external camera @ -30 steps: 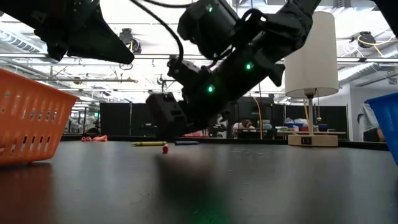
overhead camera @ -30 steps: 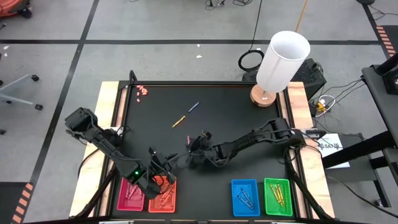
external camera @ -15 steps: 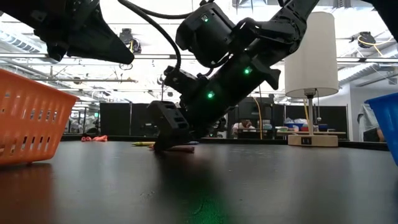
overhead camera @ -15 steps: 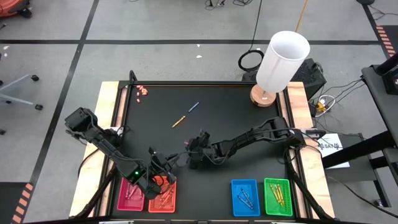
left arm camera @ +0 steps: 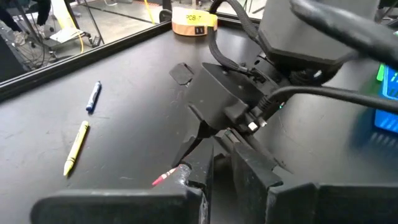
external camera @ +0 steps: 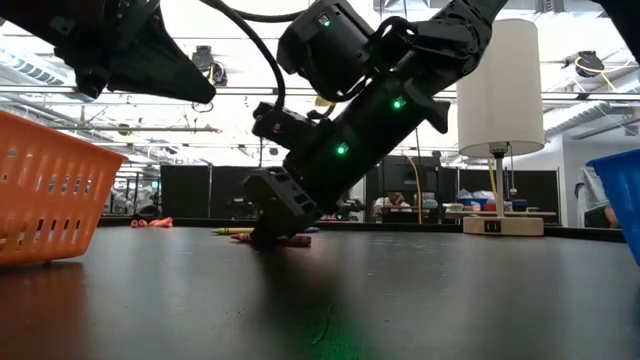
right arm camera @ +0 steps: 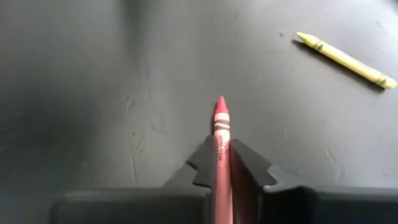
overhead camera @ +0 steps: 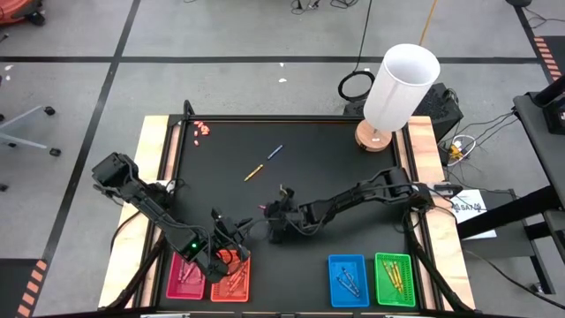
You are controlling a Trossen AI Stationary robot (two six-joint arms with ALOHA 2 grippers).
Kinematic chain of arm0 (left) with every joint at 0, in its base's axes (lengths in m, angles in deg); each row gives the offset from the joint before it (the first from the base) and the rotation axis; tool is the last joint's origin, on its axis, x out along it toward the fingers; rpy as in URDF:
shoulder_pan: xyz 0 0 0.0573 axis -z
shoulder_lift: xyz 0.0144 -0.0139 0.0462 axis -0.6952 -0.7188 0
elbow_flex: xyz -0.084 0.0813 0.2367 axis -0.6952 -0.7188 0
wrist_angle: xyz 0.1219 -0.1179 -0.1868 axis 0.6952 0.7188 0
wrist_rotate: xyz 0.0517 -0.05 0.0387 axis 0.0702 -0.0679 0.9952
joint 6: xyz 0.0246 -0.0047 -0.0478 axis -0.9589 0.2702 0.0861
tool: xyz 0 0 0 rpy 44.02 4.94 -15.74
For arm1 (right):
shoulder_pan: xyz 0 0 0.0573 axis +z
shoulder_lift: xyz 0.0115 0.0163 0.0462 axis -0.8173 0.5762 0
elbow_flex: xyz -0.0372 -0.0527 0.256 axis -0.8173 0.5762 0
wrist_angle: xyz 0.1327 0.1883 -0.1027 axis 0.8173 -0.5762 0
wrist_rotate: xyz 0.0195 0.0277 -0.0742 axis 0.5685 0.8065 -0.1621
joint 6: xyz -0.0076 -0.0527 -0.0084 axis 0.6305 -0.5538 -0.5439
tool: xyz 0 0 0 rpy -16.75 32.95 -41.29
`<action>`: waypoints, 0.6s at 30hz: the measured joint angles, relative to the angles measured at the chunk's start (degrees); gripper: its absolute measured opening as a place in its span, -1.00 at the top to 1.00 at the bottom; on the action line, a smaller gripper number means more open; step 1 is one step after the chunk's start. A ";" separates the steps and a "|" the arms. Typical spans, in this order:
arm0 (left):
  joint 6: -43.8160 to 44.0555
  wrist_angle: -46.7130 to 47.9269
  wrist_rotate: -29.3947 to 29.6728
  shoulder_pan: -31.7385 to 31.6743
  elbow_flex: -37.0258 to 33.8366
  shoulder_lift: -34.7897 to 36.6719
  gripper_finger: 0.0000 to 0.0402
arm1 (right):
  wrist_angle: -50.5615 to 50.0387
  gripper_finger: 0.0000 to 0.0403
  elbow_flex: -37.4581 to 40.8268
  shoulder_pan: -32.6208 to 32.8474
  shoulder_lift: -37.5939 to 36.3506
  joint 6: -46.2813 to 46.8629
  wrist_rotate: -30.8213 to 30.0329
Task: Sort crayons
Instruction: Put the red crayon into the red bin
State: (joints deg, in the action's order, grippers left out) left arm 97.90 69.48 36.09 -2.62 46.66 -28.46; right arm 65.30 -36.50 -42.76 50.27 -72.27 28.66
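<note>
At the left we see the left gripper point(overhead camera: 222, 253) poised over the pink tray point(overhead camera: 186, 276) and the orange tray point(overhead camera: 231, 278), where several crayons lie; we cannot tell whether its fingers are apart or together. Near the table's middle, the right gripper point(overhead camera: 267, 208) is down at the surface with its jaws clenched on a red crayon point(right arm camera: 221, 158). That crayon is a thin stick with a pointed tip and a paper wrapper banded in black near the point; it lies low along the black tabletop point(overhead camera: 335, 168), its tip poking forward from between the fingers. Farther back lie a yellow crayon point(overhead camera: 254, 171) and a blue crayon point(overhead camera: 275, 152), well apart from the gripper. At the right front sit the blue tray point(overhead camera: 348, 279) and the green tray point(overhead camera: 394, 279), each holding crayons. The table has pale wooden edges, and a white-shaded lamp point(overhead camera: 400, 86) stands at its far right corner. Around it is grey floor with dark lines.
</note>
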 joint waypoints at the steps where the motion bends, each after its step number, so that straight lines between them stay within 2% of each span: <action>1: 0.00 0.02 0.00 0.00 0.00 0.00 0.70 | -0.06 0.96 0.00 -0.03 -0.04 -0.72 0.94; 9: 0.02 0.00 -0.87 0.00 0.00 0.00 0.70 | -1.44 0.97 0.11 1.06 -1.51 -0.98 2.55; 18: 0.05 -0.07 -1.12 0.00 0.00 0.00 0.70 | -15.98 0.99 0.46 4.46 -12.35 -1.25 11.00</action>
State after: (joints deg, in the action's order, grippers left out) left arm 97.95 69.41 34.97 -2.62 46.66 -28.46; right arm 49.32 -36.04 -38.30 37.92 -73.52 39.66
